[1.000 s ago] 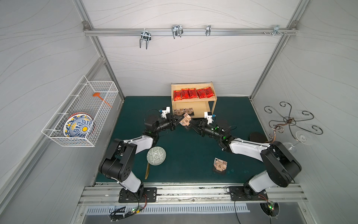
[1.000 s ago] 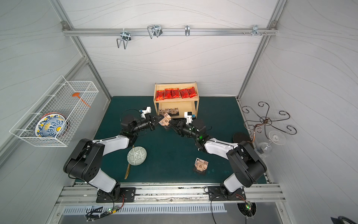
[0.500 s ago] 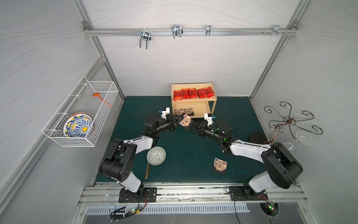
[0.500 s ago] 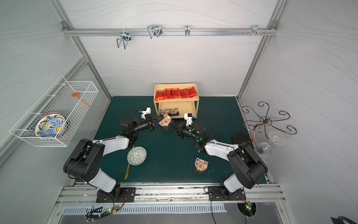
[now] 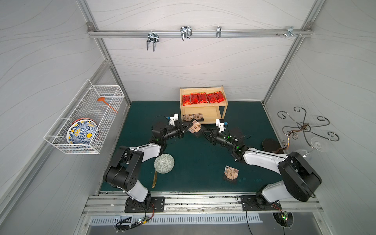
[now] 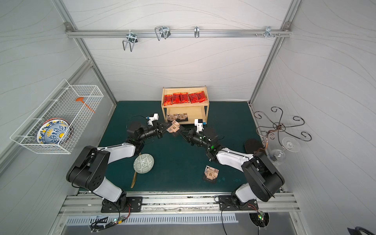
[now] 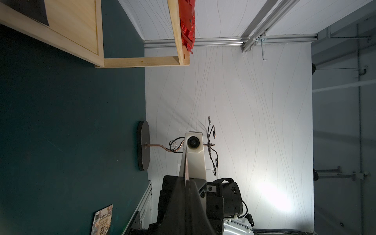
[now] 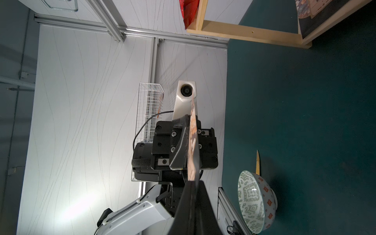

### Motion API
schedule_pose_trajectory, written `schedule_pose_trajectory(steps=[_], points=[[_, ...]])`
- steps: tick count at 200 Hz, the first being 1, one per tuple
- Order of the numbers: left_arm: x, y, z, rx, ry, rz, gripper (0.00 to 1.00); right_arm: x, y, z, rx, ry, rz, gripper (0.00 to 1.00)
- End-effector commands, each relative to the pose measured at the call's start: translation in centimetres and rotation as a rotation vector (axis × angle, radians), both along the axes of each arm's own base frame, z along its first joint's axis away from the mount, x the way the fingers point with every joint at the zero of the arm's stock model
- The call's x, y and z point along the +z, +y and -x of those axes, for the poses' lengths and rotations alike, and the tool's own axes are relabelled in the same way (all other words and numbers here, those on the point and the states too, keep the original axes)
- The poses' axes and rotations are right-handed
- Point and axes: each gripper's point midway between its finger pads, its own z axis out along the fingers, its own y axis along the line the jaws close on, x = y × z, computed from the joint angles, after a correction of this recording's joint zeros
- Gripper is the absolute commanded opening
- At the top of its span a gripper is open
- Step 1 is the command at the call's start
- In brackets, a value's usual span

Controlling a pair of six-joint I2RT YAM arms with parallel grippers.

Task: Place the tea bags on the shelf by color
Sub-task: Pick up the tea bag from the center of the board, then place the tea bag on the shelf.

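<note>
Both grippers meet in front of the shelf [image 5: 203, 89], and each pinches the same tan pouch [image 5: 194, 127]. The left gripper [image 5: 187, 125] has its jaws pressed together on the pouch's edge nearer the left arm. The right gripper [image 5: 201, 130] is clamped on the opposite edge. The pouch hangs between them above the mat [image 5: 203, 154], just before the lower tier. In the right wrist view it shows edge-on [image 8: 192, 142], running from the right gripper's closed tips to the left gripper.

Five red sachets [image 5: 203, 98] lie in a row on the top tier. The two pouches [image 5: 192, 117] on the lower tier sit side by side at its left front. The last pouch [image 5: 231, 173] lies on the mat near the right arm, well apart from the shelf. A bowl [image 5: 164, 163] stands beside the left arm.
</note>
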Motion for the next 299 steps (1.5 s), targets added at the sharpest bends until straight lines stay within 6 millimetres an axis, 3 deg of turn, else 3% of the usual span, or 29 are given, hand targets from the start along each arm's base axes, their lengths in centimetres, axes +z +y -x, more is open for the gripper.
schedule_pose_trajectory(steps=[1, 7, 25, 45, 85, 133, 167, 253, 299], points=[[2.1, -0.1, 0.4, -0.015, -0.081, -0.024, 0.00, 0.2, -0.4, -0.2, -0.012, -0.023, 0.007, 0.00], [1.9, 0.0, 0.5, -0.023, -0.071, -0.046, 0.08, -0.1, -0.7, -0.6, -0.024, -0.021, 0.015, 0.00], [0.9, 0.5, 0.7, -0.036, -0.018, -0.141, 0.53, -1.0, -2.2, -2.2, -0.078, -0.033, 0.036, 0.00], [-0.3, 1.9, 1.5, -0.031, 0.025, -0.259, 0.73, -1.9, -3.8, -4.7, -0.154, -0.052, 0.055, 0.00], [-1.1, 4.0, 2.7, -0.025, 0.045, -0.358, 0.76, -3.6, -5.5, -10.5, -0.315, -0.099, 0.062, 0.00], [-2.0, 5.1, 4.5, -0.019, 0.048, -0.414, 0.76, -6.6, -4.2, -17.2, -0.438, -0.097, 0.020, 0.00], [-2.3, 5.3, 4.5, -0.007, 0.041, -0.425, 0.75, -9.0, -4.4, -20.4, -0.514, -0.074, 0.037, 0.00], [-2.6, 5.1, 4.5, -0.027, 0.055, -0.418, 0.73, -13.7, -6.7, -22.9, -0.599, 0.015, 0.098, 0.00], [-3.2, 5.4, 4.4, -0.021, 0.074, -0.427, 0.73, -14.5, -7.2, -23.5, -0.605, 0.042, 0.095, 0.00]])
